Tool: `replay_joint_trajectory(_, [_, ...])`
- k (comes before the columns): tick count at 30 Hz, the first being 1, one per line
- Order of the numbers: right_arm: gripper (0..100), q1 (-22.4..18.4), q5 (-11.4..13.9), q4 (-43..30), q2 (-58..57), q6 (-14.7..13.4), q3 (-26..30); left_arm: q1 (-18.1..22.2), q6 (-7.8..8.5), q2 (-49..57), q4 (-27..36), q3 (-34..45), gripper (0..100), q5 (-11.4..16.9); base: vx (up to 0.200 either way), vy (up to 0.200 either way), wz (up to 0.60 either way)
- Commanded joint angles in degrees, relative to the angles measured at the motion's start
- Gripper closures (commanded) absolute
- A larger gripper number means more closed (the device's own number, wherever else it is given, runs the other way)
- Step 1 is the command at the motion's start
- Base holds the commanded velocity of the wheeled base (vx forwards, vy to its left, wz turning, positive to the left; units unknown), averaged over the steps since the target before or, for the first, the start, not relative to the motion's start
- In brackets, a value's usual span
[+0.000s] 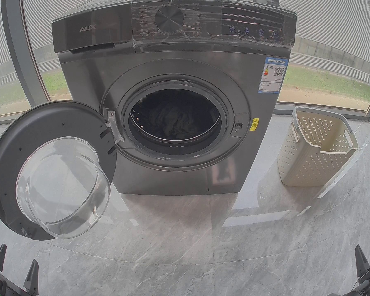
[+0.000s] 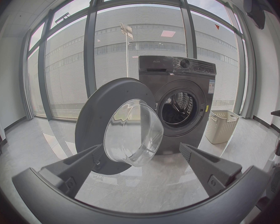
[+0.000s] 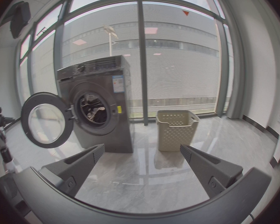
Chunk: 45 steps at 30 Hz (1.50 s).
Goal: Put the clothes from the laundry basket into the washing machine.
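ROBOT WAITS AT THE OPEN WASHER. The robot's left hand (image 1: 15, 266) sits at the lower left corner of the head view, its two dark fingers spread wide apart and holding nothing. The right hand (image 1: 369, 249) sits at the lower right corner, likewise wide open and empty. Both hang low over the grey marbled floor (image 1: 201, 243), well apart from the machine.

Above the left hand, at the left of the frame, the washer's round door (image 1: 37, 128) stands swung fully open, its clear bowl-shaped glass (image 1: 61, 186) facing the camera. The washing machine (image 1: 172, 177) (dark grey, its control panel wrapped in clear film) stands at the upper centre of the frame, its round opening uncovered. Inside the drum, at the middle of the frame, lies a heap of dark clothes (image 1: 174, 118).

The cream laundry basket (image 1: 316, 161) stands upright on the floor at the right of the frame, near the machine's right side but apart from it, its perforated inner walls in plain sight. Tall windows (image 1: 333, 29) rise behind machine and basket.
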State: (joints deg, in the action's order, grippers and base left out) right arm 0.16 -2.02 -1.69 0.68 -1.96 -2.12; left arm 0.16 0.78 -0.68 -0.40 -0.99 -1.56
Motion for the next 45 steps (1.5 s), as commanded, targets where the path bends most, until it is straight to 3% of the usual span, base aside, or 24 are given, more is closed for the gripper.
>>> replay_joint_trajectory(1, [0, -0.2, 7.0, -0.4, -0.6, 2.9, 0.0, -0.1, 0.19, 0.7, 0.4, 0.9, 0, 0.4, 0.0, 0.0, 0.0])
replay_joint_trajectory(2, [0, -0.2, 5.2, -0.3, -0.6, 3.5, 0.0, -0.1, 0.1, 0.7, 0.4, 1.0, 0, 0.4, 0.0, 0.0, 0.0])
replay_joint_trajectory(5, [0, -0.4, 0.1, -0.2, -0.6, 0.7, 1.5, -0.1, -0.08, 0.7, 0.4, 1.0, 0, 0.4, 0.0, 0.0, 0.0])
replay_joint_trajectory(8, [0, 0.0, 4.0, 0.4, -0.6, 3.0, 1.5, -0.1, -0.08, 0.7, 0.4, 1.0, 0, 0.4, 0.0, 0.0, 0.0])
replay_joint_trajectory(11, [0, -0.2, 4.5, 0.5, -0.7, 2.9, 1.6, -0.1, -0.16, 0.7, 0.4, 1.0, 0, 0.4, -0.2, 0.0, 0.0])
replay_joint_trajectory(20, [0, -0.1, 4.2, 0.6, -0.7, 2.8, 1.6, -0.1, 0.01, 0.7, 0.4, 0.9, 0, 0.4, -0.067, 0.0, 0.0])
replay_joint_trajectory(41, [0, -0.1, 4.2, 0.6, -0.7, 2.8, 1.6, -0.2, -0.96, 0.7, 0.5, 0.9, 0, 0.3, 0.0, 0.2, 0.0])
replay_joint_trajectory(45, [0, -0.1, 4.2, 0.6, -0.7, 2.8, 1.6, -0.2, -0.87, 0.7, 0.4, 0.9, 0, 0.3, 0.0, 0.0, 0.0])
